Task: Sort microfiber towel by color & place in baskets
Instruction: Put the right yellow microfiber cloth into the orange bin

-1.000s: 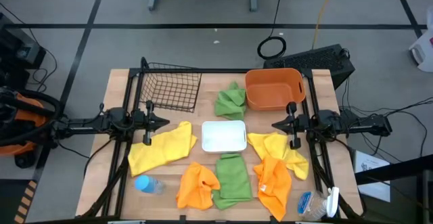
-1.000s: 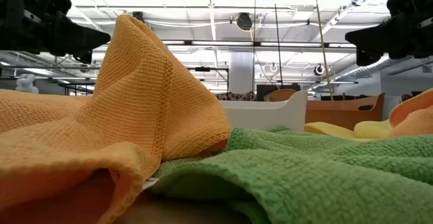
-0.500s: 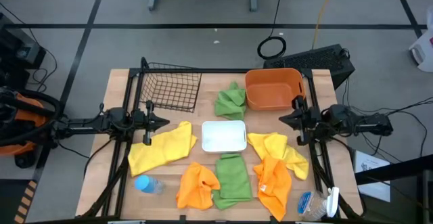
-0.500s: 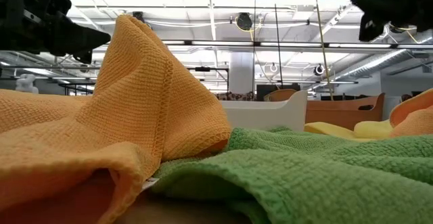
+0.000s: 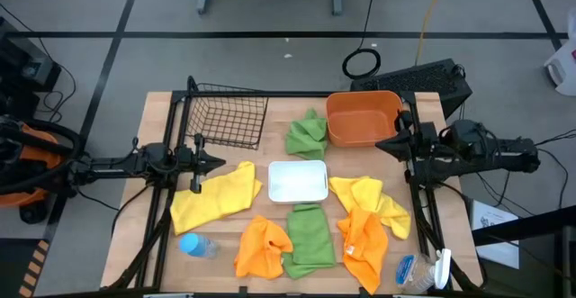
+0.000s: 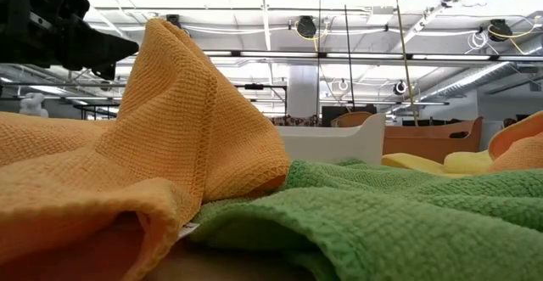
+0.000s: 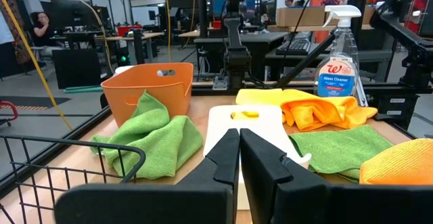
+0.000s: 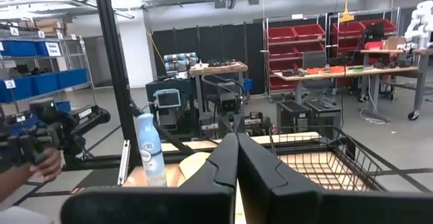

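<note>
Soft floppy microfiber towels point(image 5: 215, 198) lie scattered around the white tray point(image 5: 298, 181), none in the baskets point(image 5: 227, 116) yet. They'd probably bunch, so pinch a raised fold. Left gripper point(image 5: 216, 163) and right gripper point(image 5: 383, 144) hover with fingers together, empty.

The high view looks down on the whole table point(image 5: 162, 109). The low view sits at tabletop height, pressed close behind an orange towel point(image 6: 170, 128) — perhaps the one by the white tray point(image 5: 298, 181), which both views share.
</note>
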